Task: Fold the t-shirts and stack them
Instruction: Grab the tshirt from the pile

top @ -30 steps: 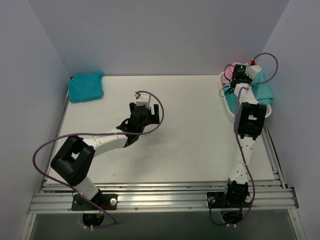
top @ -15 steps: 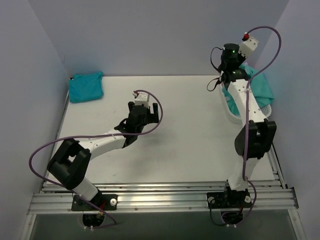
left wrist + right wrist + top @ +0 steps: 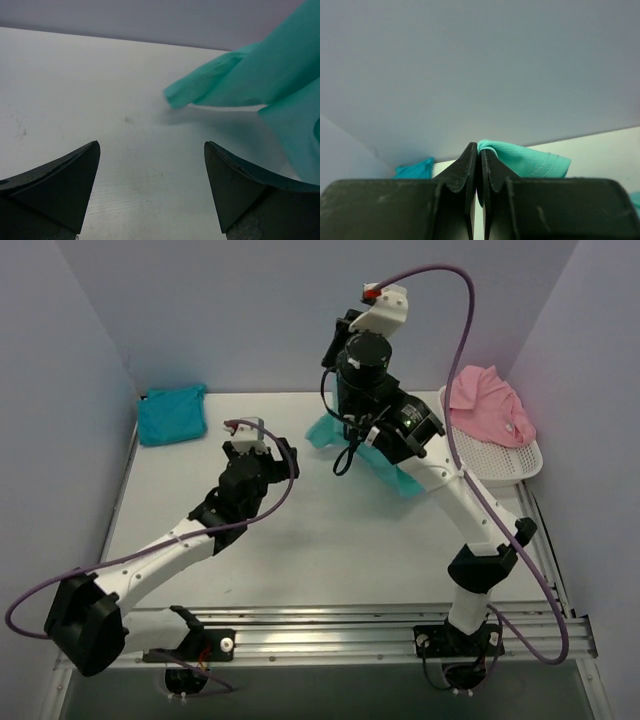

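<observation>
My right gripper (image 3: 479,148) is shut on a fold of the sea-green t-shirt (image 3: 530,159) and holds it up over the table's back middle. In the top view the shirt (image 3: 395,472) hangs under the raised right arm, and its lower end reaches the table. My left gripper (image 3: 285,462) is open and empty just left of the shirt; its fingertips (image 3: 92,150) are well above bare table, with the green cloth (image 3: 260,75) ahead to the right. The turquoise-blue t-shirt (image 3: 172,413) lies folded at the back left corner. The pink t-shirt (image 3: 485,405) lies crumpled in the basket.
The white mesh basket (image 3: 510,462) stands at the table's right edge by the right wall. Walls close the table at the back and on both sides. The right arm's purple cable (image 3: 440,285) loops high above the table.
My right arm has swung from the basket to the back middle, lifting the sea-green shirt out and uncovering the pink one. My left arm has risen, its gripper shifting slightly left.
</observation>
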{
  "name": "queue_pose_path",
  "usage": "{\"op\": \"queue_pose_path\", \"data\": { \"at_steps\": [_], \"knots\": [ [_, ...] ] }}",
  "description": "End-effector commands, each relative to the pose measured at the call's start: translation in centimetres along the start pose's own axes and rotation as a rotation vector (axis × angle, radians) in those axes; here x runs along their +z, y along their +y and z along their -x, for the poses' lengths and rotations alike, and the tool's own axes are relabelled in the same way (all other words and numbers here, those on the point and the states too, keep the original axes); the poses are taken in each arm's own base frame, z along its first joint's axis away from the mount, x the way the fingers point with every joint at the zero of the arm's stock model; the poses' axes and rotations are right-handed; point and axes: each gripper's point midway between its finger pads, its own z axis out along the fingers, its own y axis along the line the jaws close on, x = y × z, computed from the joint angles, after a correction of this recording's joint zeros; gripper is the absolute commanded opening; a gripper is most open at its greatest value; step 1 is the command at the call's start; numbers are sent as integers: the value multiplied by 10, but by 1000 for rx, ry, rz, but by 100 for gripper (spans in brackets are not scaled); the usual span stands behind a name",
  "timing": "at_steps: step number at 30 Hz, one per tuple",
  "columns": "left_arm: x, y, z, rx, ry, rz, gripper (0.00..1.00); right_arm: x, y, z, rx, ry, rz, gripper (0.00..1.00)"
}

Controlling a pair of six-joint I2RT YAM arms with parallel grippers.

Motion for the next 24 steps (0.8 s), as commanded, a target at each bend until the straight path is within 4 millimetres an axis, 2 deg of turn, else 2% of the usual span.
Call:
{"op": "queue_pose_path", "data": {
  "at_steps": [1,2,4,5,6,7,8,9,10,11,14,15,16,17,18,19,20,21,23,24],
  "knots": [
    [-22,7,29,-68,-53,12,94,-35,24,43,-45,-71,1,0],
    [-26,10,26,-70,-37,22,94,-41,29,44,-48,-73,7,0],
    [-39,18,42,-116,-71,52,94,-56,36,47,-51,-77,9,0],
    [-44,22,40,-115,-62,64,94,-60,35,46,-57,-75,1,0],
    [-52,24,50,-141,-88,64,94,-63,33,44,-63,-72,-8,0],
    [-56,28,53,-151,-100,70,94,-69,26,55,-32,-89,-12,0],
    [-61,30,54,-158,-103,72,94,-68,21,34,-72,-64,-36,0],
    [-68,33,59,-181,-118,73,94,-69,16,31,-72,-63,-50,0],
    [-71,36,61,-187,-126,81,94,-75,5,38,-54,-72,-68,0],
    [-73,38,61,-192,-126,86,94,-75,-7,20,-90,-52,-114,0],
    [-77,42,63,-195,-128,102,94,-89,-42,21,-54,-57,-189,0],
    [-76,43,63,-191,-123,114,94,-92,-60,-7,-84,-34,-249,0],
    [-74,44,60,-182,-116,126,94,-103,-79,0,-45,-43,-274,0],
    [-69,47,54,-165,-101,157,94,-108,-93,-8,-35,-37,-300,0],
    [-66,49,51,-148,-94,174,94,-112,-113,-43,-51,-10,-341,0],
    [-63,51,51,-138,-94,191,94,-122,-130,-41,-16,-15,-350,0],
    [-53,55,42,-111,-79,229,94,-125,-141,-51,-9,-8,-363,0],
    [-48,57,39,-84,-72,246,94,-128,-158,-77,-67,28,-386,0],
    [-36,56,41,-71,-71,258,94,-131,-173,-89,-35,46,-403,0],
    [-23,59,30,-49,-39,271,94,-133,-183,-100,-81,80,-418,0]
  ]
}}
